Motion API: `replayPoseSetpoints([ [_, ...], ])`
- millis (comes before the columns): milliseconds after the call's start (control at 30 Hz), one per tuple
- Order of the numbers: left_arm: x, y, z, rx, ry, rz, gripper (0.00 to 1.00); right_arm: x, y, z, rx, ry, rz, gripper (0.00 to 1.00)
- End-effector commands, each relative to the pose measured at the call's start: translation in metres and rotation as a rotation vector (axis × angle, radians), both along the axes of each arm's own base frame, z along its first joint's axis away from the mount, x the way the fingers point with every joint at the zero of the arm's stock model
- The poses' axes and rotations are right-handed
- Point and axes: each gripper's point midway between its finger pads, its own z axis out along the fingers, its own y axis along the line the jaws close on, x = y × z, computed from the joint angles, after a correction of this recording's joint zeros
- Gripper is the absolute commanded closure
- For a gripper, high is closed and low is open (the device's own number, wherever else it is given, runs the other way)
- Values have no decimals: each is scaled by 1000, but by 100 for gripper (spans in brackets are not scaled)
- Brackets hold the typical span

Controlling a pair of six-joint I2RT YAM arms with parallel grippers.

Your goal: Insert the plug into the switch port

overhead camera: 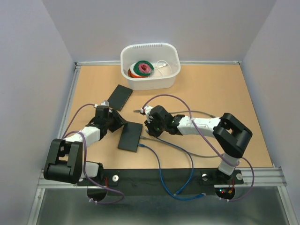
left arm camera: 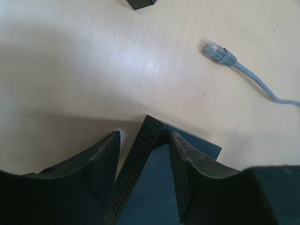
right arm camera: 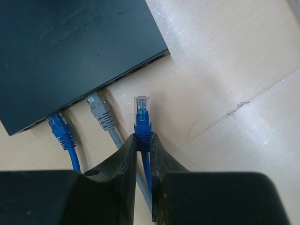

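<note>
Nearest you, a blue cable (overhead camera: 161,173) loops over the front edge of the worktop (overhead camera: 225,103) and runs up to the switch (right arm camera: 70,51).

Your right gripper (right arm camera: 143,137) is closed tight on the blue plug (right arm camera: 142,110), pinching it just behind the clear tip. The plug points at the switch's port face and sits just short of it, not touching. Beside it, a second blue plug (right arm camera: 60,129) and a grey plug (right arm camera: 101,110) are already seated in ports.

Your left gripper (left arm camera: 145,137) stands about half open astride a corner of the switch. One finger lies against the switch; a strip of worktop shows between the other finger and the perforated side, so it has no clamp on it. Past that corner, a loose grey plug (left arm camera: 216,50) lies on the worktop.

Farther back lies a second black box (overhead camera: 120,97), and beyond it stands a white basket (overhead camera: 129,79) of coiled cables (overhead camera: 142,69).
</note>
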Motion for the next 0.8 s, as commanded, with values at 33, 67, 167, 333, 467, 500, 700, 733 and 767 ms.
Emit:
replayPoseSetpoints([
  [33,4,-6,7,-1,-63,-49,44,1,17,1,11,27,60,100],
  [67,5,-7,9,-4,-69,-55,45,0,17,-1,5,36,63,100],
  [167,5,-12,13,-22,-87,-79,46,-3,21,-2,2,42,73,100],
  [333,2,-28,12,-53,-99,-130,48,-2,27,0,1,38,78,100],
  [467,0,-37,7,-60,-92,-161,49,-2,31,1,-2,35,81,99],
  [500,0,-39,6,-59,-94,-166,49,-1,32,0,-7,33,77,100],
  [700,0,-47,4,-67,-94,-194,50,3,33,-2,-16,32,67,100],
  [733,-1,-47,3,-63,-92,-195,50,2,33,-2,-15,33,68,100],
  [767,-1,-47,3,-62,-92,-197,50,2,33,-2,-16,35,67,100],
])
